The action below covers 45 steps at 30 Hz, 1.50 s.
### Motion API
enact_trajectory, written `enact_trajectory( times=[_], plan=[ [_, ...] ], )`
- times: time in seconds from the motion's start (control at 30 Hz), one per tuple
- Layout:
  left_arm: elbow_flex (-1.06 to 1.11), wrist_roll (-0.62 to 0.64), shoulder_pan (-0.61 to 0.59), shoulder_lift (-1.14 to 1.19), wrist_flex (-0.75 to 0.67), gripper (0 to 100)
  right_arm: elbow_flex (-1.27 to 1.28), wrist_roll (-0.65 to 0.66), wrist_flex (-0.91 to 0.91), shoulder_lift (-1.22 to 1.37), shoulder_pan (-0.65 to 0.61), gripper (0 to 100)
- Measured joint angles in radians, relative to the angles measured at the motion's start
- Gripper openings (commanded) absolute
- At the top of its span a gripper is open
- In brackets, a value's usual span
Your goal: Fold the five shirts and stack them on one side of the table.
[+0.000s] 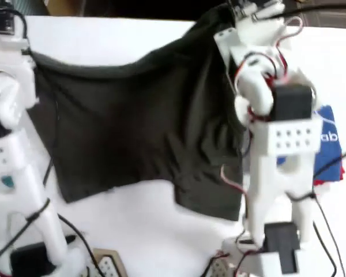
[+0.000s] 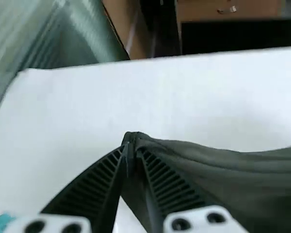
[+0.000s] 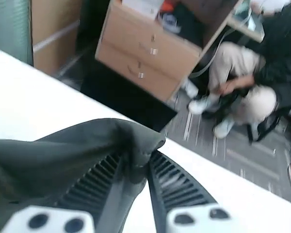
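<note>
A dark grey shirt (image 1: 138, 127) lies spread over the white table (image 1: 132, 231), its far edge lifted between both arms. My left gripper (image 2: 128, 148) is shut on the shirt's far left corner (image 2: 194, 165), which in the high view sits near the left arm (image 1: 29, 55). My right gripper (image 3: 141, 158) is shut on a bunched fold of the same shirt (image 3: 63, 150) at its far right corner, close to the table's back edge (image 1: 225, 20). The near hem hangs slack onto the table.
A blue and red folded pile (image 1: 330, 144) rests at the right edge behind the right arm's base (image 1: 277, 173). Cables and small boards (image 1: 104, 265) crowd the front edge. A wooden drawer unit (image 3: 145, 53) stands beyond the table.
</note>
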Motion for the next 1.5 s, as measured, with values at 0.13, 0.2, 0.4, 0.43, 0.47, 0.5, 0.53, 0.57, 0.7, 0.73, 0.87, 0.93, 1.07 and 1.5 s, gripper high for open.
enact_trajectory(
  times=[0.13, 0.2, 0.4, 0.43, 0.47, 0.5, 0.53, 0.57, 0.7, 0.73, 0.87, 0.93, 1.07, 1.5],
  plan=[
    [0.025, -0.048, 0.014, 0.100, 0.015, 2, 0.014, 0.000, 0.032, 0.077, 0.009, 2.1],
    [0.025, -0.061, 0.014, 0.157, 0.052, 2, 0.014, 0.000, 0.080, 0.086, 0.009, 2.1],
    [-0.023, -0.091, 0.020, 0.305, 0.230, 2, 0.014, 0.000, 0.247, 0.091, 0.008, 2.1],
    [-0.034, -0.091, 0.020, 0.322, 0.258, 2, 0.014, 0.000, 0.276, 0.091, 0.008, 2.1],
    [-0.044, -0.091, 0.020, 0.338, 0.284, 2, 0.014, 0.000, 0.302, 0.091, 0.008, 2.1],
    [-0.051, -0.091, 0.020, 0.350, 0.308, 2, 0.014, 0.000, 0.327, 0.091, 0.008, 2.1],
    [-0.054, -0.095, 0.020, 0.361, 0.330, 2, 0.014, 0.000, 0.351, 0.091, 0.008, 2.1],
    [-0.054, -0.104, 0.020, 0.364, 0.348, 2, 0.014, 0.000, 0.370, 0.092, 0.008, 2.1],
    [-0.055, -0.124, 0.018, 0.365, 0.410, 2, 0.014, 0.000, 0.442, 0.094, 0.008, 2.1],
    [-0.057, -0.126, 0.018, 0.367, 0.428, 2, 0.014, 0.000, 0.465, 0.094, 0.008, 2.1],
    [-0.058, -0.150, 0.020, 0.371, 0.476, 2, 0.014, 0.000, 0.526, 0.094, 0.009, 2.1],
    [-0.058, -0.166, 0.020, 0.374, 0.482, 2, 0.017, 0.000, 0.532, 0.094, 0.018, 2.1],
    [-0.058, -0.172, 0.020, 0.374, 0.486, 2, 0.074, 0.000, 0.532, 0.092, 0.034, 2.1],
    [0.091, -0.238, 0.020, 0.373, 0.493, 2, 0.566, 0.049, 0.460, -0.244, 0.034, 2.1]
  ],
)
